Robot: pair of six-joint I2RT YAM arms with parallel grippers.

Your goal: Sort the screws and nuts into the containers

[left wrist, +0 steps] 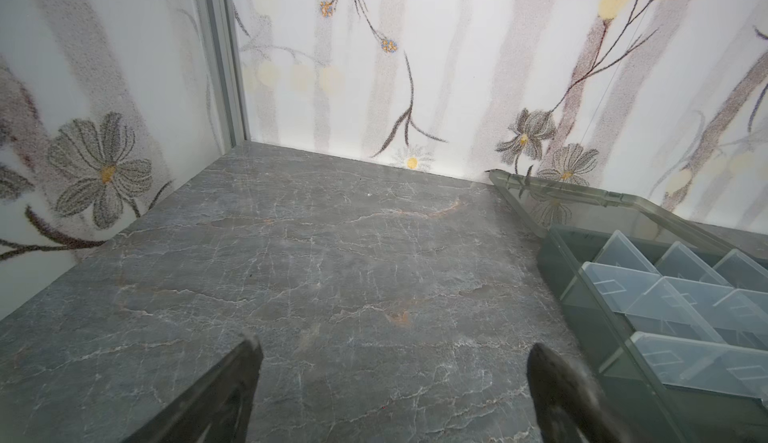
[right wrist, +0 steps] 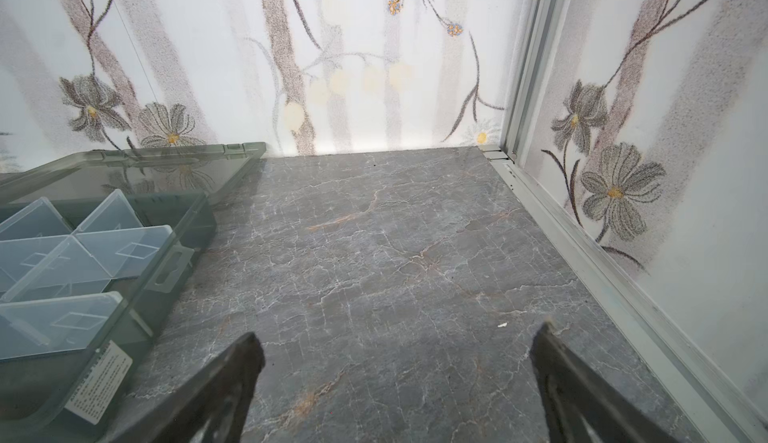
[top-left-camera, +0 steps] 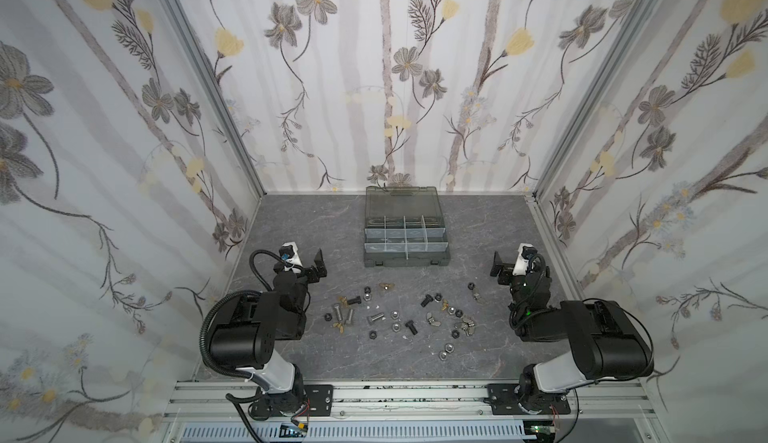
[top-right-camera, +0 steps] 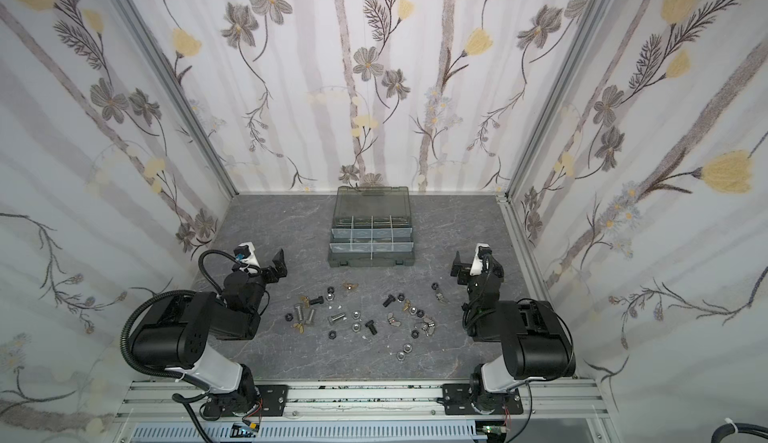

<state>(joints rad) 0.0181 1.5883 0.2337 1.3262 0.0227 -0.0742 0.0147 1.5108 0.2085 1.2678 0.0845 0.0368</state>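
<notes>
Six screws (top-left-camera: pixel 375 318) lie loose on the bench (top-left-camera: pixel 307 220), three silver and three black. Among them are four brass wing nuts (top-left-camera: pixel 386 285) and what look like four silver ones. Two of the silver ones touch, so that count is unsure. The hex nuts (top-left-camera: pixel 396 327), black and silver mixed, come to about thirteen, but they are too small to count firmly. One organiser case (top-left-camera: pixel 407 260) stands open with its smoky lid (top-left-camera: pixel 401 199) folded back towards the rear wall. Its clear dividers mark about ten compartments (top-left-camera: pixel 395 235).

The bench is dark grey stone pattern with pale veins. Three white walls (top-left-camera: pixel 457 46) printed with grey and yellow flowers close it in, and an aluminium rail (top-left-camera: pixel 395 395) along the front carries both arm bases.

Both claws point towards the rear wall. The left claw (top-left-camera: pixel 320 268) has its fingers spread wide with only bare bench between them, as the left wrist view shows (left wrist: pixel 395 345). It grips nothing. The right claw (top-left-camera: pixel 498 269) is spread just as wide and also has nothing in it (right wrist: pixel 399 335). A white speck (right wrist: pixel 503 325) lies just ahead of one of its fingertips. Neither claw's tips touch the bench.

The case sits between the two claws and slightly ahead of them, near the left claw's right side and the right claw's left side. All the screws and nuts lie behind both claws, between the arms. A black hex nut and a silver wing nut lie nearest the right claw.
</notes>
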